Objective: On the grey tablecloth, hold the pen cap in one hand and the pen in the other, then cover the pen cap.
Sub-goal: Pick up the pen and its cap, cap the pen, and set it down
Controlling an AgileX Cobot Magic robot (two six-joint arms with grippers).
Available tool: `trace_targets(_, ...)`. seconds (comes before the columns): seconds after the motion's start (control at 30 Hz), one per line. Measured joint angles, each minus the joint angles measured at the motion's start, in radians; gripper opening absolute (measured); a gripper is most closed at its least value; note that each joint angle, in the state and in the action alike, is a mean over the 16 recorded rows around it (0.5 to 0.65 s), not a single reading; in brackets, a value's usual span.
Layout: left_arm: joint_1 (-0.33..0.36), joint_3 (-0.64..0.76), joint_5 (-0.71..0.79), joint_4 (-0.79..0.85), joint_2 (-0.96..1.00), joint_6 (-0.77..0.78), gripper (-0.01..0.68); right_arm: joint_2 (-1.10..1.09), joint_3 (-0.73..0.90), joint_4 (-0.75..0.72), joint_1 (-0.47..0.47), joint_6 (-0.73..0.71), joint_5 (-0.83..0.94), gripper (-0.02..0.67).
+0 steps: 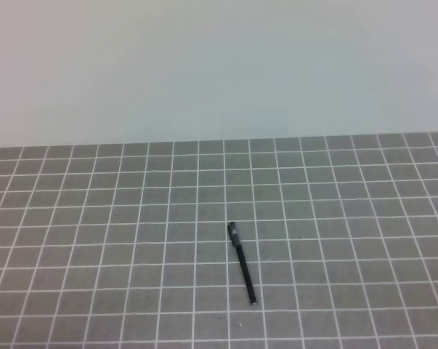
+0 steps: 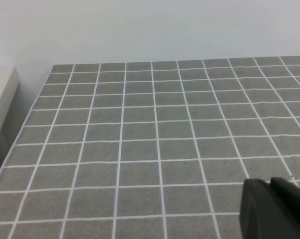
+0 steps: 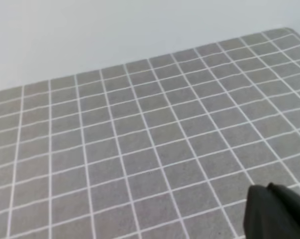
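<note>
The grey tablecloth (image 1: 131, 240) with its white grid fills the lower part of the exterior high view. The pen (image 1: 245, 270) lies on it just right of the middle, slanting from upper left to lower right, with a dark tip at its near end. A slightly thicker dark piece, the pen cap (image 1: 233, 232), sits at the pen's far end in line with it; I cannot tell whether it is pushed on or only touching. Neither arm shows in that view. My left gripper (image 2: 270, 188) and right gripper (image 3: 267, 190) each show as dark shut fingers in a wrist view's lower right corner, holding nothing.
A pale wall rises behind the cloth's far edge (image 1: 219, 139). In the left wrist view the cloth's left edge (image 2: 20, 134) drops off beside a white ledge (image 2: 0, 99). Neither wrist view shows the pen.
</note>
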Motion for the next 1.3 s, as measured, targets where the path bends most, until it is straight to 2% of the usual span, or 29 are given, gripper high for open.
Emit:
trace_targets(0.27,0.0,0.0,0.0,-0.001,0.0,0.0,0.001,-0.124,0.079,0.021,-0.09,-0.015,-0.048,0.004)
trace_targets(0.63,0.0,0.0,0.0,0.0,0.0,0.0,0.001,-0.161,0.134,0.037,-0.111,-0.043,-0.1,0.004)
trace_targets(1.1,0.0,0.0,0.0,0.0,0.0,0.0,0.001,-0.161,0.243,0.332,-0.103,-0.454,-0.132,0.004)
trace_targets(1.3,0.0,0.0,0.0,-0.002,0.0,0.0,0.001,-0.161,0.269,0.376,-0.074,-0.513,-0.15,0.004)
